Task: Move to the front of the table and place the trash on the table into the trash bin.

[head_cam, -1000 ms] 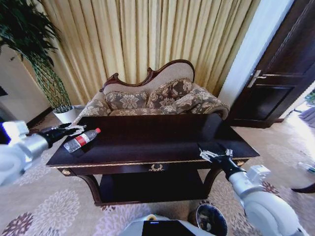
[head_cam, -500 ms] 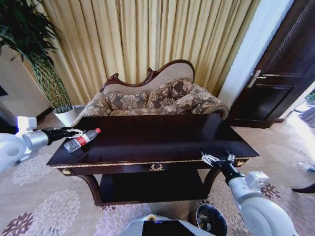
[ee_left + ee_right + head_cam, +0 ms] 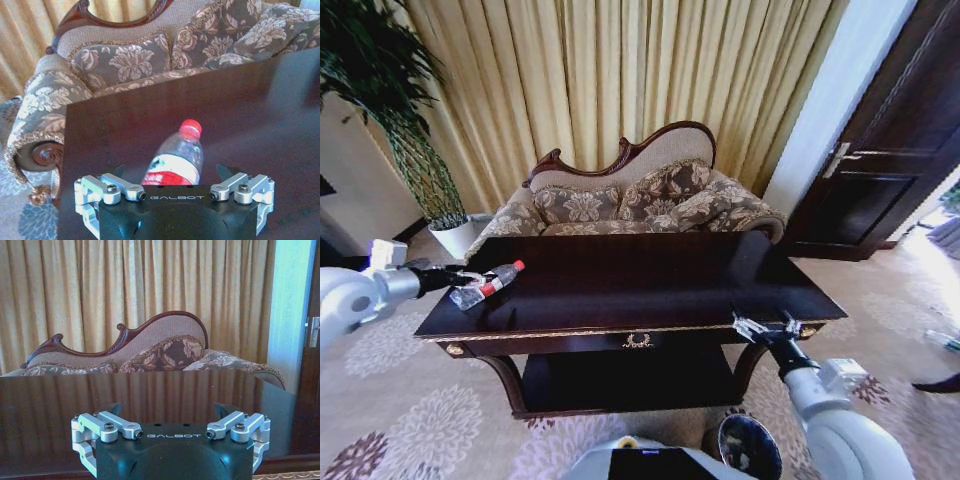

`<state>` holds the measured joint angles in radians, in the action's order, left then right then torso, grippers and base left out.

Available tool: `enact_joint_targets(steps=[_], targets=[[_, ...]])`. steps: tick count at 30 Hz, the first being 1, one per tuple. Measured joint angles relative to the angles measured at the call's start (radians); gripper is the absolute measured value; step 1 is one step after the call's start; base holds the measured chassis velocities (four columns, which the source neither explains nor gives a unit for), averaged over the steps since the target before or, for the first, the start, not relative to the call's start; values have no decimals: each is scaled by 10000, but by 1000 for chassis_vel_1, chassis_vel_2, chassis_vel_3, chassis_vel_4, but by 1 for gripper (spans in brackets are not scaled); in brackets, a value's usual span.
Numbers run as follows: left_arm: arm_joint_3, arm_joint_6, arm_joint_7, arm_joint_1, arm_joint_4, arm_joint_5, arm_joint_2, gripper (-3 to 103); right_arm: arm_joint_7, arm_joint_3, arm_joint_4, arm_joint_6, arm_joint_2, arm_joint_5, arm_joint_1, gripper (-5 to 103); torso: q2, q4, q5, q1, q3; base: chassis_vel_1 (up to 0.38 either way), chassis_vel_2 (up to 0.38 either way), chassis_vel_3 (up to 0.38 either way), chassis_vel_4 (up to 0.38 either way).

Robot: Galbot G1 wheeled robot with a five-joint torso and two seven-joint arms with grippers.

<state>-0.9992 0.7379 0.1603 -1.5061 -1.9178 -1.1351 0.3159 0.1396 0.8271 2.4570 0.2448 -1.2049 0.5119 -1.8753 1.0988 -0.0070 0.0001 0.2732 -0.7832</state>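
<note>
Squarely between left jaws: bottle.

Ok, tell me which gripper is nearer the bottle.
Left. The left gripper is right at the bottle, open around its base; the right gripper hangs at the table's far front corner.

A formal living room: patterned sofa, gold curtains, floral carpet.

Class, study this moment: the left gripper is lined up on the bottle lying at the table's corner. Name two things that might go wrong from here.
1. The bottle lies on its side on the glossy table; a nudge from the open left gripper might roll it away.
2. It lies near the table's corner, so it could drop to the floor, far from the trash bin.
</note>
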Motion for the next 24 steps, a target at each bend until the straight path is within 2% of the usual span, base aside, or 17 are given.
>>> enact_joint_targets(steps=[24], targets=[[198, -23, -450, -276, -227, 33, 609, 100, 98, 274, -148, -296, 82, -340, -182, 100, 0, 0, 0, 0, 0, 0, 0, 0, 0]])
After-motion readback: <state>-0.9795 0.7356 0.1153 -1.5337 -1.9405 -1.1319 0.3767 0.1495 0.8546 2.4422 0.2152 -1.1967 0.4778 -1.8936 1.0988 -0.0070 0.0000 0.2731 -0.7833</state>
